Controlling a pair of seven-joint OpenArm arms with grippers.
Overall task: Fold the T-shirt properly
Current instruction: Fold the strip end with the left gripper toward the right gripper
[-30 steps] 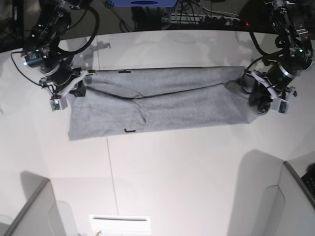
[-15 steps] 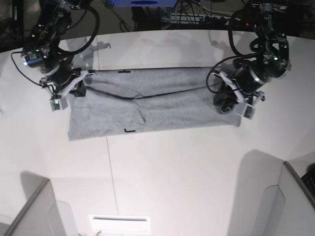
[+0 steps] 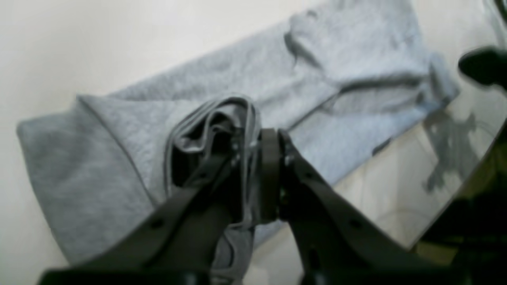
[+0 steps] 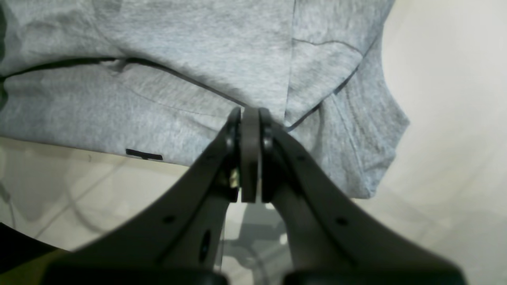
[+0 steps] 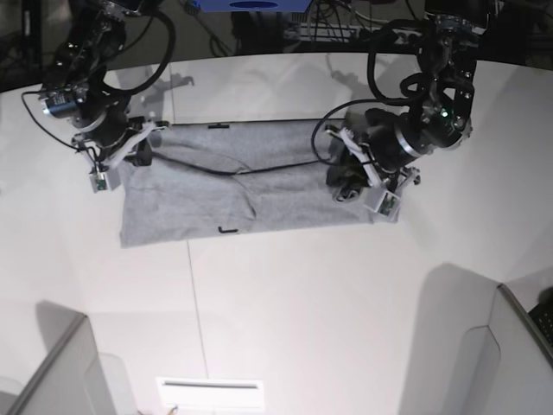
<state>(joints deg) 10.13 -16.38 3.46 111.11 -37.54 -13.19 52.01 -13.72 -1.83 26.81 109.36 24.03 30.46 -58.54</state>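
Note:
The heather-grey T-shirt (image 5: 251, 186) lies as a long band across the white table (image 5: 285, 294), plain side up, with a dark fold line along it. My left gripper (image 5: 350, 177) is shut on the band's bunched right end (image 3: 222, 118) and holds it lifted over the shirt's right part; in the left wrist view the gripper (image 3: 255, 150) pinches several layers of cloth. My right gripper (image 5: 138, 156) is shut on the shirt's left end, at the upper corner. In the right wrist view the gripper (image 4: 249, 118) closes on a grey edge of the shirt (image 4: 198, 47).
Grey panels stand at the front left (image 5: 60, 372) and front right (image 5: 510, 346) corners. A white label (image 5: 210, 393) lies at the front edge. Cables and a blue object (image 5: 251, 4) sit in the dark behind the table's far edge.
My left gripper has carried the shirt's right end leftward, from the far right toward the middle, shortening the band. My right gripper has stayed in place.

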